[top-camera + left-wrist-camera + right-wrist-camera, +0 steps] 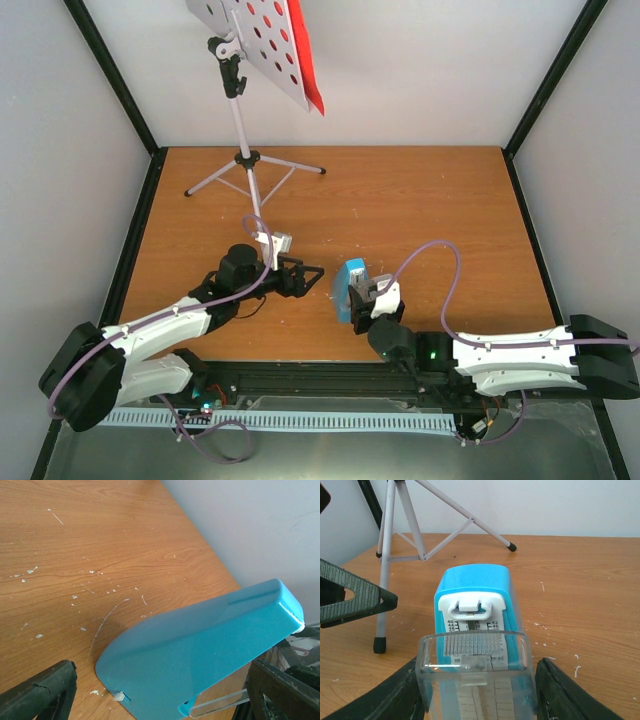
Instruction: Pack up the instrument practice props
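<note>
The blue wedge-shaped metronome [350,285] [472,592] has its clear front cover [475,675] between the black fingers [570,695] of my right gripper [372,297] [477,690], which is shut on the cover's sides near the table's front middle. My left gripper [312,273] [162,680] stands open just left of it, the metronome's blue flank [200,645] filling the space ahead of its jaws without touching them. The white hole-punched music stand [262,35] rises at the back left on silver tripod legs [252,168] [420,540], a red sheet [306,55] on its desk.
The wooden table [430,210] is boxed in by grey walls with black corner posts [548,75]. My left gripper's finger [355,597] shows in the right wrist view, close to a tripod foot [380,644]. White specks mark the wood [75,597].
</note>
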### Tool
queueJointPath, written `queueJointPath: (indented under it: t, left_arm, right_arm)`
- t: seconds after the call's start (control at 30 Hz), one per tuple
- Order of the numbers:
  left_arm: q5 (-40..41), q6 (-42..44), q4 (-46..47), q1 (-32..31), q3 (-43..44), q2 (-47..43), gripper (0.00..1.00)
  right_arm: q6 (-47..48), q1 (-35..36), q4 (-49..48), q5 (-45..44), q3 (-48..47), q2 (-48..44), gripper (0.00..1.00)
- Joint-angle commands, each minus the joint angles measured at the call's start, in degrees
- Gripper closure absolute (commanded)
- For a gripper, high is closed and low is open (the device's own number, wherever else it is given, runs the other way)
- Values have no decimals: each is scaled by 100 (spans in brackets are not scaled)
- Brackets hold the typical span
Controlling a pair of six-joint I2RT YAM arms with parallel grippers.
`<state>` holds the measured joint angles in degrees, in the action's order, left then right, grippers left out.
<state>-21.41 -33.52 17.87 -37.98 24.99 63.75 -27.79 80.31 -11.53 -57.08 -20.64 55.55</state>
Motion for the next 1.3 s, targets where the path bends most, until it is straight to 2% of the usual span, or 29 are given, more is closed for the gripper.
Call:
queueJointPath:
  t: [0.0,0.5,0.9,0.97,1.03,1.1,1.17,1.27]
  left_arm:
    - [-63,55,-36,20,234,34,7]
    - [-21,60,-14,18,190,24,7]
    - [-56,56,30,18,146,15,7]
    - [-62,57,34,18,146,6,7]
    - [-53,56,25,18,146,-12,7]
    - [-53,56,22,24,146,-36,7]
    - [-34,54,3,22,151,-88,6]
    - [-11,65,-28,18,155,-148,4]
  right_arm:
    - [76,-85,-237,-121,114,120,52]
    - [-127,-95,156,127,71,491,51]
    - [-255,-98,367,254,60,769,44]
    - [-191,-97,368,281,41,793,40]
    - [-82,-97,390,314,11,736,32]
    - [-26,-97,520,341,-23,589,13]
    - [13,-95,746,342,-63,345,2]
    - [35,-95,1309,366,-187,-162,0]
